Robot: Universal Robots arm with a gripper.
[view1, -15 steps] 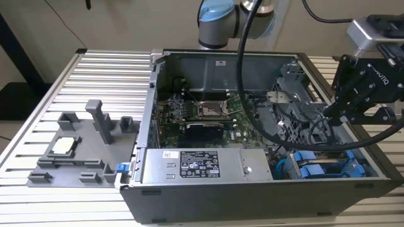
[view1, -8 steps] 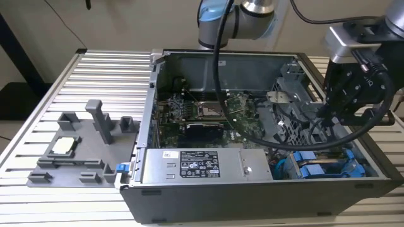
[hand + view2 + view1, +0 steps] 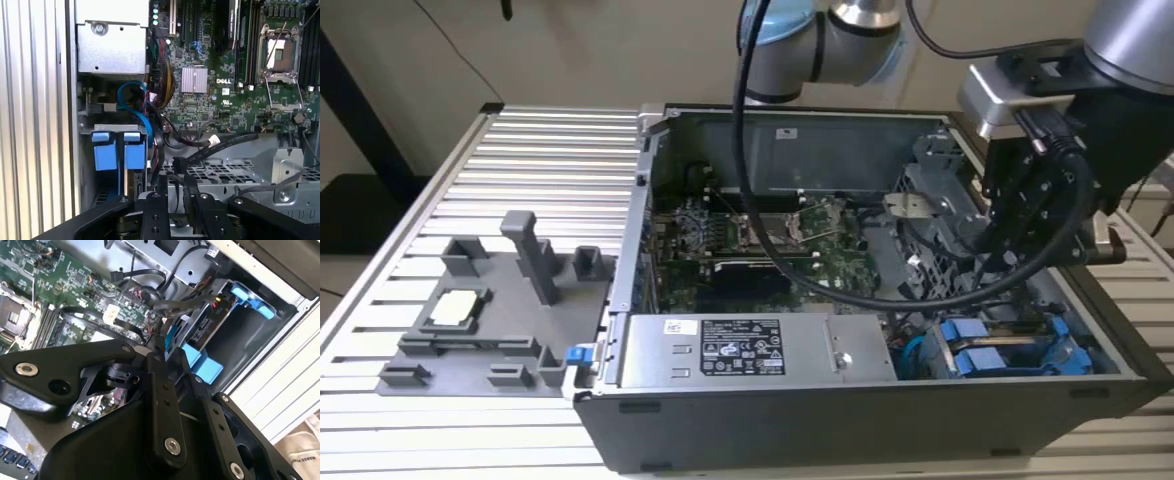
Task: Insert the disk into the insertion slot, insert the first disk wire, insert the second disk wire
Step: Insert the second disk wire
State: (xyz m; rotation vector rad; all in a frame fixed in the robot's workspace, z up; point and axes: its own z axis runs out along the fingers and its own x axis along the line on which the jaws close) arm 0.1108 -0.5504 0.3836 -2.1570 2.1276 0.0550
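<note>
Setting: slatted metal table (image 3: 520,150) bearing an open computer case (image 3: 854,430); the arm (image 3: 1121,60) reaches in from the exterior view's right.

Gripper: in the first wrist view the gripper (image 3: 176,179) sits high, about level with the case's top rim. Its two fingers (image 3: 161,200) are drawn close together on a black wire (image 3: 200,150). We judge this a pinch just behind the plug, though the contact itself is partly hidden.

Wire: it runs from the pinch past a white piece (image 3: 214,140) and lies over the perforated cage (image 3: 225,172).

Disk: the disk (image 3: 114,150) shows us the two blue tabs of its frame. It lies near the gripper but apart from it.

Slot: the slot (image 3: 112,129), a grey sheet-metal bay, closes round the disk. We therefore judge the disk seated and the first step done.

Step in hand: we take this to be a wire insertion. We cannot tell which of the two, nor whether any wire is plugged in yet.

Demand of the step: in our judgement, the plug must be squared to the disk's port and pressed straight in. The wire needs slack, and the path must stay clear of the blue cable (image 3: 131,90).

Surroundings: motherboard (image 3: 225,95) beyond the cage; power supply (image 3: 734,350) along the case's near wall; grey tray (image 3: 480,320) on the table, well apart.
</note>
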